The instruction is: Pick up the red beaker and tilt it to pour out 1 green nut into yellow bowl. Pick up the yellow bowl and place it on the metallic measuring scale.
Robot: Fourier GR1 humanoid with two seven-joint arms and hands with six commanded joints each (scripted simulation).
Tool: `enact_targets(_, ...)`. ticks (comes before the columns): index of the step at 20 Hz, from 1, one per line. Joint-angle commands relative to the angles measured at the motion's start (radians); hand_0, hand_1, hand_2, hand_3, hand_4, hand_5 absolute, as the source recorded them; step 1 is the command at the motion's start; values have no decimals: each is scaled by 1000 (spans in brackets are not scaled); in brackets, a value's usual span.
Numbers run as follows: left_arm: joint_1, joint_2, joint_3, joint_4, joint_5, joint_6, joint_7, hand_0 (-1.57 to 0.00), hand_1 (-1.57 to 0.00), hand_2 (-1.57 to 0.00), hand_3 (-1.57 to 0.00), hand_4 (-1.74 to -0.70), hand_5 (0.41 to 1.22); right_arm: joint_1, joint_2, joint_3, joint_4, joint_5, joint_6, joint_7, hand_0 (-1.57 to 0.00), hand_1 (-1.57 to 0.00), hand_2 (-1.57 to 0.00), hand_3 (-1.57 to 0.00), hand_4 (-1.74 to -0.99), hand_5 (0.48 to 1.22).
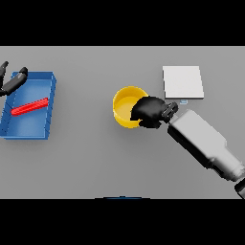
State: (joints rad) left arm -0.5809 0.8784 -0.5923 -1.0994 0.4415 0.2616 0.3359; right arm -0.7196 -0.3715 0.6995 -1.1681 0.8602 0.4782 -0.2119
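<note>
our right hand (pixel 149 112) sits at the right rim of the one yellow bowl (pixel 125 104), fingers curled over its edge, grasping it. the one metallic scale (pixel 183 82) lies just up and right of that hand on the counter (pixel 95 158). our left hand (pixel 13 81), fingers relaxed, hovers far left over one blue tray (pixel 33 127) holding one red piece (pixel 29 106).

Single head view, looking steeply down at grey table (pixel 95 162), moderately near.

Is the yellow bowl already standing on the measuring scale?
No. The yellow bowl stands on the grey table, left of the scale, with the right hand at its rim.
</note>
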Motion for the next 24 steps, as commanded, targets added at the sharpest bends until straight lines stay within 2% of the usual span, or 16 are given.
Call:
enact_targets(1,-3,5,5,4,2,-2,0,1,1,1,1,-719,696,-1,-7,-12,-23,-14,20,12,-1548,-1546,-1337,-1331,-1732,1215)
enact_targets(3,0,7,7,4,7,-8,3,1,1,1,1,-724,693,6,-14,-33,-64,-32,47,48,-1556,-1555,-1389,-1284,-1735,1217)
enact_targets(4,8,9,4,-4,3,-1,-6,1,1,1,1,-724,693,3,-32,-49,-95,-44,66,48,-1559,-1558,-1414,-1252,-1737,1218)
enact_targets(8,11,23,-2,-19,-3,-6,0,1,1,1,1,-714,686,-8,-82,-104,-139,-50,60,87,-1566,-1566,-1455,-1180,-1739,1220)
enact_targets(14,21,34,7,-46,8,5,5,1,1,1,1,-723,698,1,-144,-148,-138,-41,32,81,-1565,-1570,-1513,-1155,-1741,1220)
enact_targets(16,20,24,1,-50,3,14,10,1,1,1,1,-727,710,-22,-156,-169,-90,-36,-9,52,-1567,-1570,-1527,-1151,-1741,1221)
enact_targets(18,28,44,7,-66,10,14,17,1,1,1,1,-730,719,-38,-157,-193,-44,-41,-27,63,-1568,-1570,-1537,-1153,-1741,1221)
enact_targets(24,20,31,7,-55,12,21,41,1,1,1,1,-739,734,-73,-161,-227,138,-12,-138,21,-1570,-1571,-1546,-1146,-1741,1221)
